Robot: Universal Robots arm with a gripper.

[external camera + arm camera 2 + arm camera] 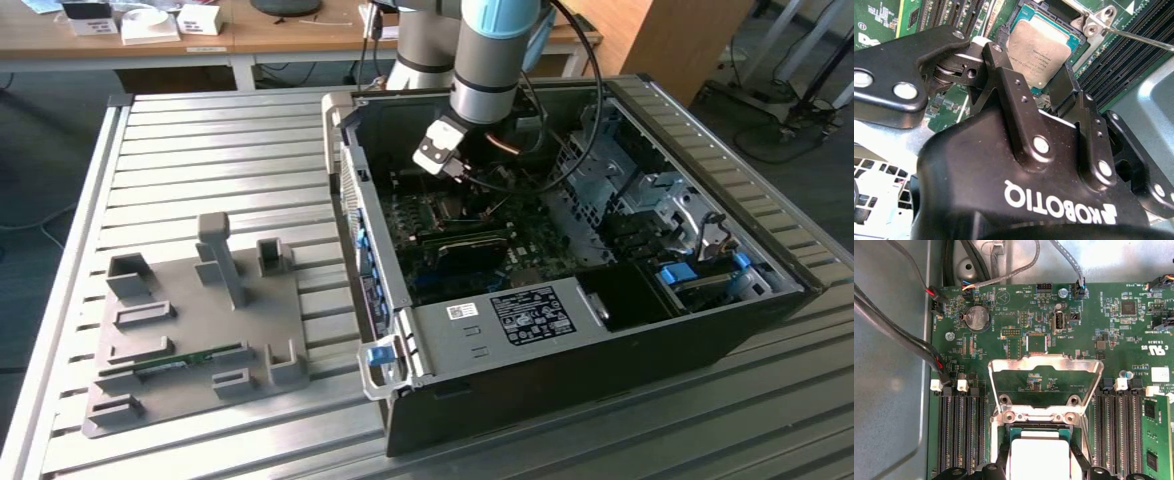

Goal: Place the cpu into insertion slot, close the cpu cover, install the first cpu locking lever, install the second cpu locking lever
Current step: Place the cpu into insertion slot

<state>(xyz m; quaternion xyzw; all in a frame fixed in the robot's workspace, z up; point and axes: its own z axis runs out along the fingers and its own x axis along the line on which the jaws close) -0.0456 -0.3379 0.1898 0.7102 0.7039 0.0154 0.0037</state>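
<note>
Since the cpu (1041, 45) looks light, stiff and easily damaged underneath, the hand (1030, 67) grasps it by two opposite edges; the hinged cpu cover (1046, 362) stands open.

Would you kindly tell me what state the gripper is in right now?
The gripper is closed on the small flat square silvery-grey cpu, with a finger against each of two opposite edges.

cpu (1037, 459) partly beyond picture edge
</note>
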